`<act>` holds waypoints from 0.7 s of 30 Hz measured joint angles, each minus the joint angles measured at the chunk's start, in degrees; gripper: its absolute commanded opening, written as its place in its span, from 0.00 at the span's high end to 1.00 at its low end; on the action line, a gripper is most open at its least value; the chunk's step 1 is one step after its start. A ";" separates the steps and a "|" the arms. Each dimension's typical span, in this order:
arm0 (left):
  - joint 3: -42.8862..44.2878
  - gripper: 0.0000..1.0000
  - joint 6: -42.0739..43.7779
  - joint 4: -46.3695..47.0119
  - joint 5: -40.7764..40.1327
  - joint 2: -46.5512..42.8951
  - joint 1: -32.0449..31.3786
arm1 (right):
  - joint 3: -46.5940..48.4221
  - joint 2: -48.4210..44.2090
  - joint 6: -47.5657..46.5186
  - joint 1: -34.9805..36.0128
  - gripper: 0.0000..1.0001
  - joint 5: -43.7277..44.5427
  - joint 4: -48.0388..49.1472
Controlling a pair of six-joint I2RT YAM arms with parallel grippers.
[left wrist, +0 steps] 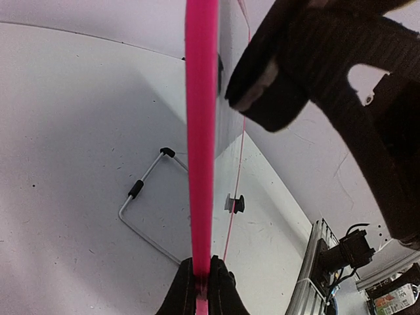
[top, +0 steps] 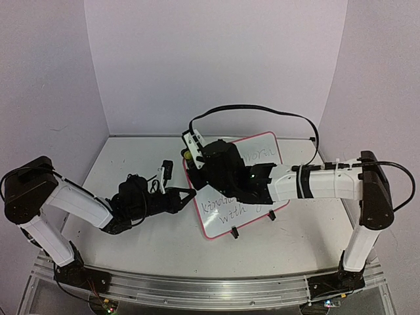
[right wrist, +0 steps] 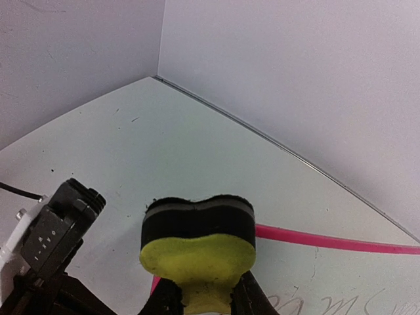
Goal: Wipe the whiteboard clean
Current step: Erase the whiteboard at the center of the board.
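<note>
The whiteboard (top: 264, 150) stands tilted at mid-table, with dark handwriting on its lower part (top: 222, 211). My left gripper (top: 191, 194) is shut on its pink frame at the left edge; in the left wrist view the frame (left wrist: 201, 131) runs up from between the closed fingers of the left gripper (left wrist: 202, 279). My right gripper (top: 195, 160) is shut on the yellow-and-black eraser block (top: 187, 155) at the board's upper left corner. In the right wrist view the eraser (right wrist: 197, 239) sits in the right gripper (right wrist: 205, 296) just over the pink frame (right wrist: 328, 239); writing (right wrist: 328, 303) shows below.
The board's wire stand (left wrist: 141, 191) and a black foot (left wrist: 237, 203) rest on the white table. Lilac walls close the back and sides. An aluminium rail (top: 197, 290) runs along the near edge. The right arm's black cable (top: 262, 110) loops above the board.
</note>
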 measured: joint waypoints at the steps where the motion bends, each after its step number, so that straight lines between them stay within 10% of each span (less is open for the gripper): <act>1: 0.00 1.00 0.00 0.00 -0.07 0.00 -0.04 | 0.00 0.00 -0.13 0.02 1.00 0.01 0.75; 21: 0.00 1.00 -0.02 -0.02 -1.72 0.02 -1.11 | 0.61 2.10 -1.16 0.12 1.00 1.14 6.64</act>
